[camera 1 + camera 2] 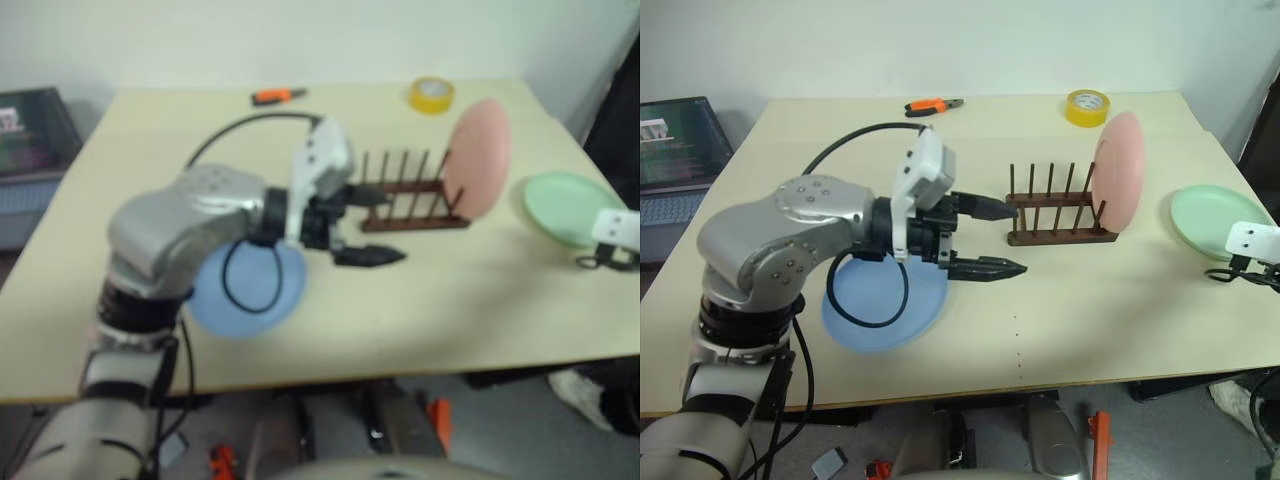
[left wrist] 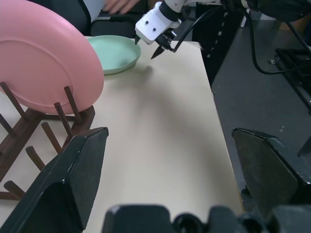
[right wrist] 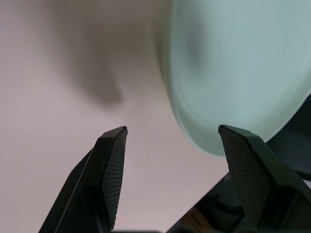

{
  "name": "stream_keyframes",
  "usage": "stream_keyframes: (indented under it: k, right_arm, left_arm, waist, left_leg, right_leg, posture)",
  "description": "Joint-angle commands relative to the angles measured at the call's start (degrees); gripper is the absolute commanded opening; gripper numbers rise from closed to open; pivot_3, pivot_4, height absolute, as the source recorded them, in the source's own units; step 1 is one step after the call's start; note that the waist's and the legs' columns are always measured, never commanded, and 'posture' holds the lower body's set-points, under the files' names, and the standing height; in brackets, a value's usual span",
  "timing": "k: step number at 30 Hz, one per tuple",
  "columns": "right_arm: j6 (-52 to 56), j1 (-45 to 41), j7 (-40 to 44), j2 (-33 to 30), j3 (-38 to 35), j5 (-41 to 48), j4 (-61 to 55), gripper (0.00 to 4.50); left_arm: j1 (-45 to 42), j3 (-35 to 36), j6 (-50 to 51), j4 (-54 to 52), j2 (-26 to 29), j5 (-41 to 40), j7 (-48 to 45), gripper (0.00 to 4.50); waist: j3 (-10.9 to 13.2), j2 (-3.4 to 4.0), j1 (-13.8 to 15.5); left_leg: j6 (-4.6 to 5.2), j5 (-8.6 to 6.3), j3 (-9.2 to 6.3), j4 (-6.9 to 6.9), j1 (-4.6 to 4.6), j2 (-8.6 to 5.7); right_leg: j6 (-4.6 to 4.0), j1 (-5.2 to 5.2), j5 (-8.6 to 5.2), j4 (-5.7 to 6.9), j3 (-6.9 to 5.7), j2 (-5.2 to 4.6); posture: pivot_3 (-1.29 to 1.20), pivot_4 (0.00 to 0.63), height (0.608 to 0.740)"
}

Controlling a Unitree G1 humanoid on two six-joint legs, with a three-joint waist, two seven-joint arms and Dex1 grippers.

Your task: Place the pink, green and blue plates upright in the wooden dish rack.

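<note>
The pink plate (image 1: 1118, 170) stands upright in the right end of the wooden dish rack (image 1: 1060, 216). On the table right of the rack, the green plate (image 1: 1218, 220) lies flat near the table's right edge. My right gripper (image 3: 172, 130) is open just in front of that plate, its rim (image 3: 194, 141) lying ahead between the two fingers, nothing gripped. The blue plate (image 1: 880, 300) lies flat, partly under my left arm. Left of the rack, my left gripper (image 1: 995, 238) is open and empty, pointing at the rack.
A yellow tape roll (image 1: 1087, 106) and an orange-handled tool (image 1: 933, 104) lie at the table's far edge. A laptop (image 1: 680, 140) stands off the table's left side. A person's hand (image 2: 121, 5) shows beyond the green plate.
</note>
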Motion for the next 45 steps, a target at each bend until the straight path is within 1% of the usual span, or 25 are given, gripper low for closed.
stream_keyframes:
  k: [1,23,26,33,34,45]
  right_arm:
    - [-0.62,-0.53,-0.15,-0.75,-0.18,-0.02,0.06,3.24]
    - [-1.68,-0.28,2.35,-1.24,-0.12,0.29,0.01,3.24]
    - [-1.64,-0.26,2.50,-1.21,-0.29,0.46,0.01,2.71]
    - [-1.09,-0.16,3.18,-1.13,-0.91,1.41,0.09,0.27]
    - [-1.02,-0.14,3.22,-1.13,-0.97,1.57,0.10,0.02]
    - [-0.89,0.34,1.68,-1.44,-1.22,2.04,0.07,0.02]
  left_arm:
    - [0.29,1.72,0.42,-2.71,0.36,-1.04,0.88,4.50]
    - [0.34,1.83,1.84,-3.27,0.14,-2.25,1.97,4.50]
    - [0.16,1.76,1.74,-3.14,0.05,-2.21,2.09,4.50]
    - [0.22,1.81,1.91,-3.22,0.32,-2.31,2.04,4.50]
    - [0.21,1.81,1.96,-3.23,0.33,-2.32,2.07,4.50]
    - [0.14,1.54,1.60,-2.88,0.29,-1.86,2.12,4.50]
  waist:
    - [0.00,0.00,0.00]
    - [0.00,0.00,0.00]
    - [0.00,0.00,0.00]
    - [0.00,0.00,0.00]
    - [0.00,0.00,0.00]
    - [0.00,-0.01,-0.01]
  left_leg:
    - [0.00,0.00,0.00,0.00,0.00,0.00]
    - [0.00,0.00,-0.02,0.01,0.02,-0.02]
    - [0.00,0.00,-0.02,0.00,0.02,-0.02]
    - [0.00,0.00,-0.02,0.01,0.02,-0.02]
    - [0.00,0.00,-0.02,0.00,0.02,-0.03]
    - [0.00,0.00,-0.03,0.00,0.02,-0.04]
  right_leg:
    - [0.00,0.00,0.00,0.00,0.00,-0.01]
    - [0.00,0.03,0.00,0.00,0.00,-0.02]
    - [0.00,0.03,0.00,0.00,0.00,-0.02]
    - [0.00,0.03,0.00,0.00,0.00,-0.02]
    - [0.00,0.03,0.00,0.00,0.00,-0.02]
    - [0.00,0.04,0.00,0.00,-0.01,-0.04]
  posture:
    - [0.00,0.150,0.740]
    - [0.00,0.150,0.740]
    - [0.00,0.150,0.740]
    - [0.00,0.150,0.740]
    - [0.00,0.150,0.740]
    - [0.00,0.150,0.740]
